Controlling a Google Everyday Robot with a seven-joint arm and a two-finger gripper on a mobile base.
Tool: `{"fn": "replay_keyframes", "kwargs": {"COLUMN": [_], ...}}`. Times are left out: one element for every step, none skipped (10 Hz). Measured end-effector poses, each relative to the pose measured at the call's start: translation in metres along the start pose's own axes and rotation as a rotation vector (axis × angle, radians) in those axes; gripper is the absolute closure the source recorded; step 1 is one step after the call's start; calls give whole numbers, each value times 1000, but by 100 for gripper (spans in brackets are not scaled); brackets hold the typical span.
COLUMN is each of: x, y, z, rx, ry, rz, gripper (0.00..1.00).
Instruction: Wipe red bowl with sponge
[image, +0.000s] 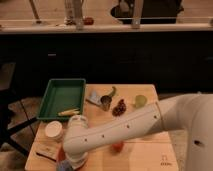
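The red bowl sits at the table's front left corner. Only orange-red slivers of it show on either side of my arm. My gripper is low over the bowl at the bottom edge of the camera view, with the white wrist covering it. A small pale blue-grey patch shows under the wrist and looks like the sponge, but I cannot tell if it is held.
A white bowl and a flat tan-and-dark block lie just left of the gripper. A small orange-red fruit lies to its right. Behind are a green tray, a metal cup, grapes and a green cup.
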Motion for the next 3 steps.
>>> {"fn": "replay_keyframes", "kwargs": {"x": [13, 20, 28], "y": [9, 14, 15], "z": [-3, -5, -6], "rx": [-3, -8, -17], "ry": [6, 9, 15], "rz": [28, 45, 57], "gripper": [99, 99, 99]}}
